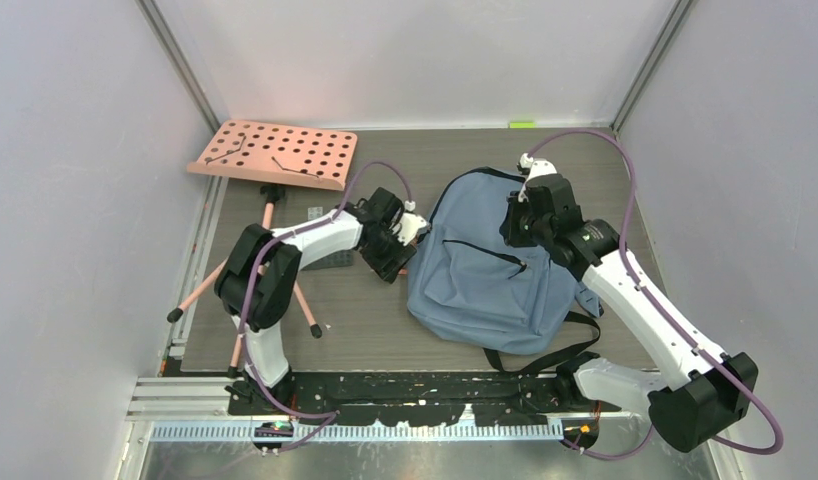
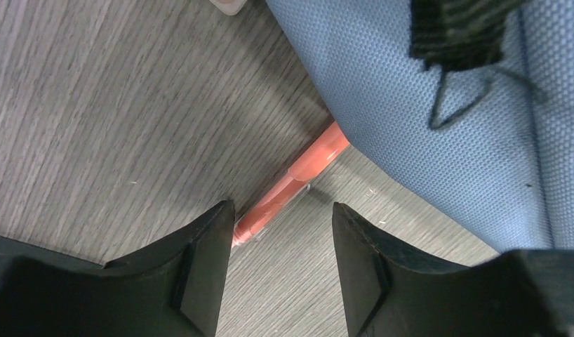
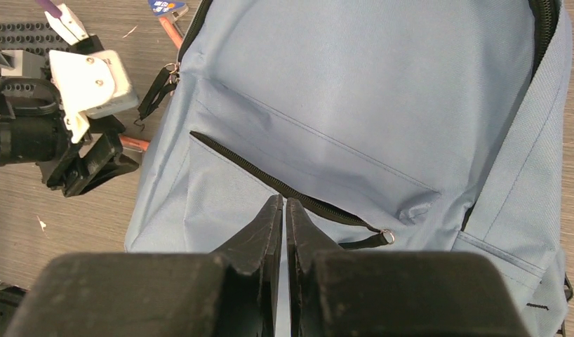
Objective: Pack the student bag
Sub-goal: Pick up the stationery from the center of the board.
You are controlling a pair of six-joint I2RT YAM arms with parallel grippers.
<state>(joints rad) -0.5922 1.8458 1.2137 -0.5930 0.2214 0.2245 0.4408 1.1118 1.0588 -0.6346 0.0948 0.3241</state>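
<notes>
Left jaws: apart, straddling the near end of an orange-red plastic pen with a clear barrel section (image 2: 291,184), at lower centre of the left wrist view. I cannot tell whether they touch it. The pen lies on the grey wood-grain surface (image 2: 95,105), and its far end runs under the edge of the large soft blue-grey fabric backpack (image 2: 424,133). Risk: the barrel is smooth and round, so a grip this close to its end could let it pivot or squirt out, and the fabric over the far end may drag on a pull. Right jaws: together, nothing seen between them, tips high above the bag, in line in the wrist view with the black front-pocket zipper (image 3: 270,181). It looks closed, with its metal pull ring (image 3: 387,236) at lower right. Risk: no opening shows for the pen, and limp woven cloth will likely bunch rather than let a slider run. The bag lies flat at centre-right of the top view, front panel up.
</notes>
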